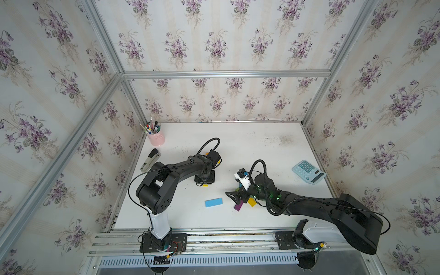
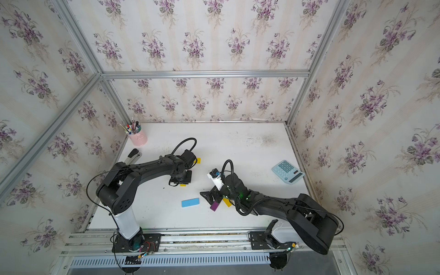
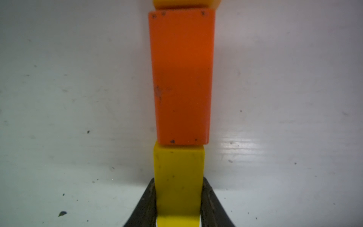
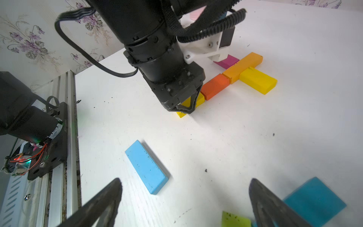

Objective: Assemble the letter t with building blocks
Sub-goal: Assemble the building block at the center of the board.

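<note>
Block [image 3: 178,163], yellow, between left tool [image 3: 178,180] jaws

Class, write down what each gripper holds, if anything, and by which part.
The left gripper grips the yellow block, next to the orange block, by its two long sides. The right gripper is open and holds nothing.

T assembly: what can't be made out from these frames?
- Both top views: the left arm covers the T; only slivers of its yellow blocks show.
- Left wrist view: top edge cuts off everything beyond the orange block.
- Right wrist view: magenta block half hidden behind the left arm's camera mount; lime block cut off by the bottom edge.
- Top views: right arm covers most loose blocks.
</note>
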Robot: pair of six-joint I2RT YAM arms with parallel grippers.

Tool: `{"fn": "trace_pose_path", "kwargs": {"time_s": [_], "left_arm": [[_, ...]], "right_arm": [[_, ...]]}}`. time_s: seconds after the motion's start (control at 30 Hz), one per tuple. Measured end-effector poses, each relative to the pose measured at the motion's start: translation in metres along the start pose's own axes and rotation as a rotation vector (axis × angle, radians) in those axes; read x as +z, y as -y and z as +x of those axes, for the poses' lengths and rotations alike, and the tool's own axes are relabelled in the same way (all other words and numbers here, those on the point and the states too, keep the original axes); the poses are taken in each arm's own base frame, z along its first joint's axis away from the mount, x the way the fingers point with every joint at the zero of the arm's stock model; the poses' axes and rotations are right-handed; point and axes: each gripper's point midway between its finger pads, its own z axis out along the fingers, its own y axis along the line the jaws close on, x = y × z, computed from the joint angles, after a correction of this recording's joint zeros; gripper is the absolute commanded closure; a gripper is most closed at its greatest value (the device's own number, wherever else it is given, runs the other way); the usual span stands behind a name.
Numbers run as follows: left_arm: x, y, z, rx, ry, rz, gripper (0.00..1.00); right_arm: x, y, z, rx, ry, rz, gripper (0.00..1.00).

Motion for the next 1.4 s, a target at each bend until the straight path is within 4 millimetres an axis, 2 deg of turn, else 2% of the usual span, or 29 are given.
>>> {"fn": "trace_pose_path", "kwargs": {"time_s": [0.63,1.4], "left_arm": [[0.0019,0.0015,-0.0034,0.001,-0.001,-0.004,0.60],[0.0019,0.0017,-0.0038,0.000,0.000,-0.003,0.60]], "right_arm": [[0.0002,-0.0001,0.0011,0.004,-0.004,-0.011,0.00],[0.0007,-0.0010,0.0022,0.005,-0.009,-0.017,0.00]]}}
